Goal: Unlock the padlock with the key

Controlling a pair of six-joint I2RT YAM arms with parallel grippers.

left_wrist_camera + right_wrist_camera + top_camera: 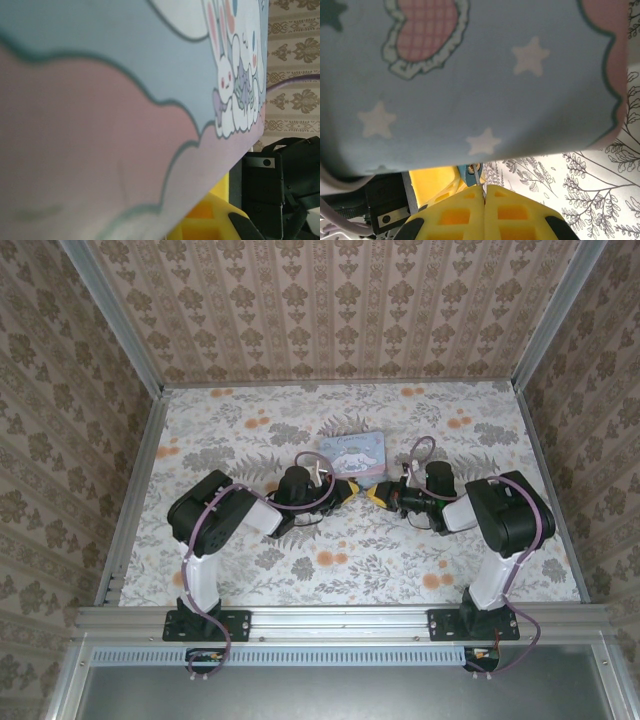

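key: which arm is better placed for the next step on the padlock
Right: the right gripper is shut on the key, whose tip is at the padlock; the left gripper sits beside it.

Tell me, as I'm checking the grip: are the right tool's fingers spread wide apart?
No, the right tool has its yellow fingers pressed together, pinching the thin key.

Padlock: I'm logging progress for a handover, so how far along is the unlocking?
Done: both pieces are in the tools and brought together beside the blue box. In hand: the right tool is shut on the key, held up to the teal padlock, which the left tool appears to grip. Left: seating and turning the key; whether it is in the keyhole is too small to tell.
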